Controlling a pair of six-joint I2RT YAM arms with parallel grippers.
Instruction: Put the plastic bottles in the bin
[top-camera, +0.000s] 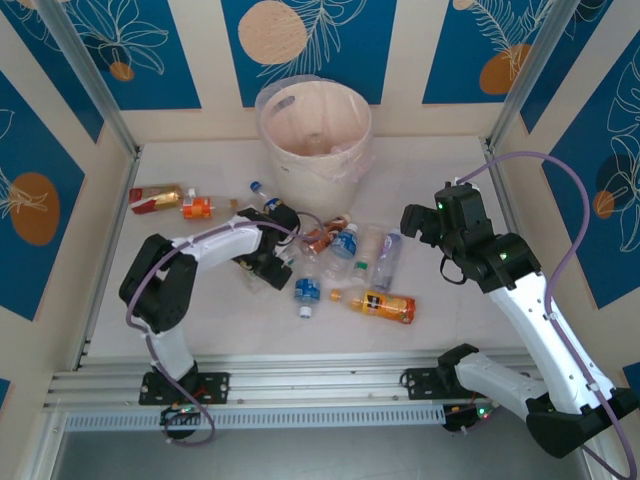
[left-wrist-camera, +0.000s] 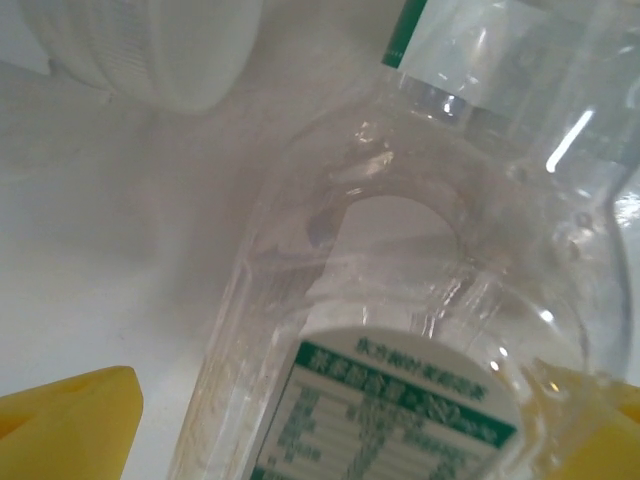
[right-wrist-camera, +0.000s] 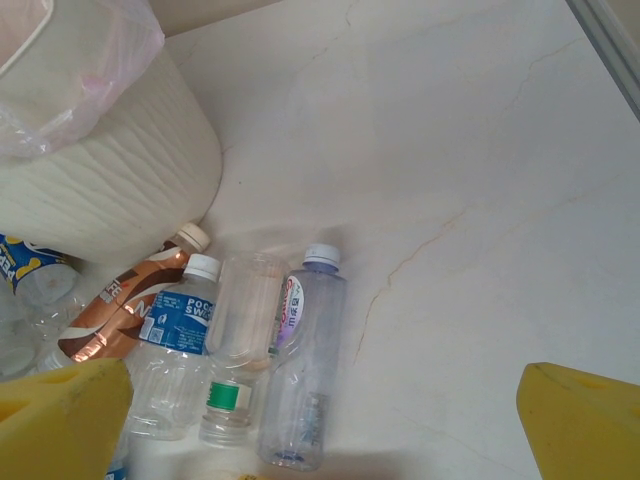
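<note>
By far wall, bin w/ liner; bottles outside.

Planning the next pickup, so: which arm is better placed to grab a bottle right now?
Left. The left fingers flank a clear green-labelled bottle lying on the table; the right fingers hang open over bare table, beside the other bottles.

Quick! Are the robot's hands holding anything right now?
Left gripper: open, fingers either side of a clear bottle, not squeezing it.
Right gripper: open, holding nothing.
</note>
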